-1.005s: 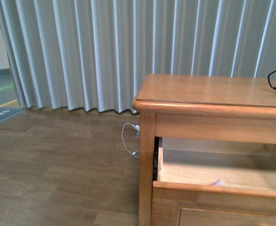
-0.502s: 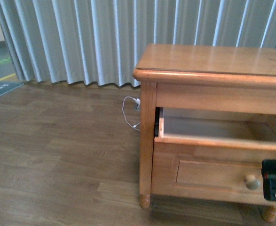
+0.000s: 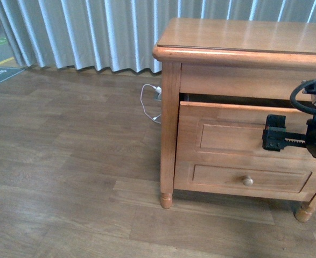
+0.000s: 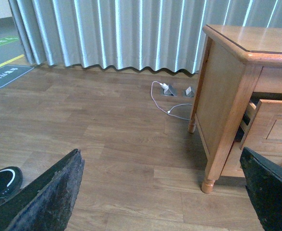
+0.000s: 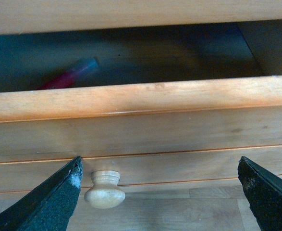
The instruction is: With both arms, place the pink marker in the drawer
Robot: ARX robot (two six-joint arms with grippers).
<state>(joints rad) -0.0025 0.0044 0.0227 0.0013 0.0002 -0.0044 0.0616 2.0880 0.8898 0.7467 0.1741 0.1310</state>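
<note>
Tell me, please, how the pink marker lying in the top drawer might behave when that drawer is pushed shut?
The pink marker looks round-bodied and lies loose on the drawer floor, so it may roll or slide. It seems small and light, so a gentle push would probably barely move it. It sits well inside, so jamming looks unlikely.

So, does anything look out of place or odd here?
Only small things. The drawer is not fully shut; a dark gap shows above its front. The pink marker lies slanted inside it. A white cable trails loose on the floor beside the cabinet. Nothing looks damaged or spilled.
</note>
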